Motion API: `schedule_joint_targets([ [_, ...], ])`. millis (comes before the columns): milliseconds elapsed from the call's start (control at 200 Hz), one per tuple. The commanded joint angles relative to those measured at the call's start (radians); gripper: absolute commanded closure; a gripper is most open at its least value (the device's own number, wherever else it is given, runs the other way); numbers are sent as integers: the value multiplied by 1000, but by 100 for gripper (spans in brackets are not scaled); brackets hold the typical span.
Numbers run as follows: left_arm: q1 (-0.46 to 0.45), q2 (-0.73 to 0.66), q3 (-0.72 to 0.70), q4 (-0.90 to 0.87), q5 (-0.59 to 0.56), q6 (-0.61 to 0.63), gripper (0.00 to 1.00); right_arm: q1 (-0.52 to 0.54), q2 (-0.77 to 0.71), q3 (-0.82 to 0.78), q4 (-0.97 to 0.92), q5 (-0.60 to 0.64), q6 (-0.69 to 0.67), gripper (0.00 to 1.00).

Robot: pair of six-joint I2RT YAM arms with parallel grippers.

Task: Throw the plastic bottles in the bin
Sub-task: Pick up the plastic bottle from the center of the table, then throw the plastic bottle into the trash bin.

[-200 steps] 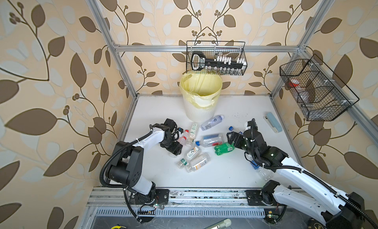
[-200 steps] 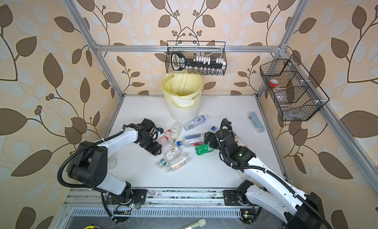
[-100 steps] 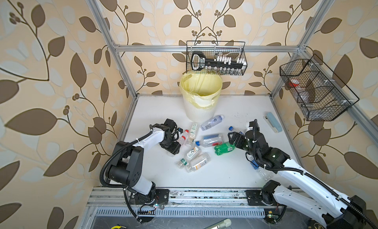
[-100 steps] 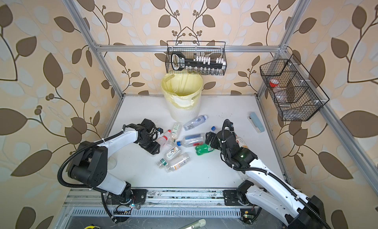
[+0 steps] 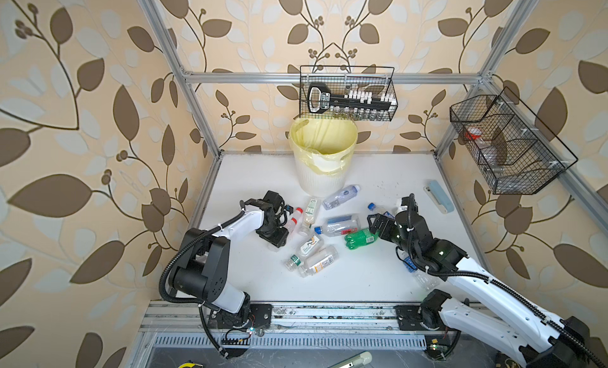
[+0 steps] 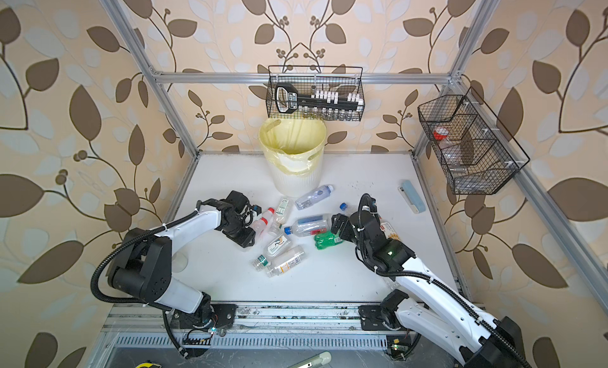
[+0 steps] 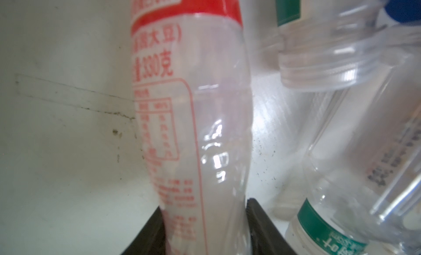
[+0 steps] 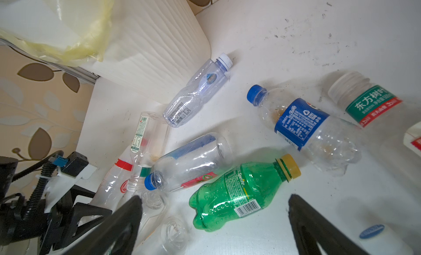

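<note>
Several plastic bottles lie scattered mid-table in front of the cream ribbed bin [image 5: 324, 175] [image 6: 294, 180] with its yellow liner. My left gripper [image 5: 285, 226] [image 7: 204, 208] is shut on a clear red-labelled bottle [image 5: 293, 218] [image 7: 193, 105], a finger pressed against each side of its lower end, still down on the table. My right gripper [image 5: 375, 226] [image 8: 215, 198] hangs open just over the green bottle [image 5: 360, 238] [image 8: 241, 190], which lies on its side between the spread fingers. A blue-capped clear bottle [image 5: 340, 225] lies just beyond it.
More bottles crowd the left gripper: a green-banded one [image 7: 323, 228] and an open-necked clear one [image 7: 319, 67]. A blue-labelled bottle [image 8: 300, 121] lies beside the right arm. A pale blue block [image 5: 439, 192] sits far right. Black wire baskets [image 5: 347, 93] [image 5: 506, 142] hang above.
The left gripper's jaws have closed onto the red-labelled bottle. The right gripper has stayed in place over the green bottle, staying open.
</note>
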Motion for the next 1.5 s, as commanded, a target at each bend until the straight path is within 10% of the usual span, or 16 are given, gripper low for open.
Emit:
schedule_joint_targets([
  [0, 0, -92, 22, -38, -28, 21, 51, -3, -7, -17, 3, 2, 13, 0],
  [670, 276, -183, 132, -157, 187, -3, 52, -9, -22, -44, 22, 9, 39, 0],
  [1494, 300, -270, 517, -263, 304, -151, 56, -24, -78, -64, -11, 34, 62, 0],
])
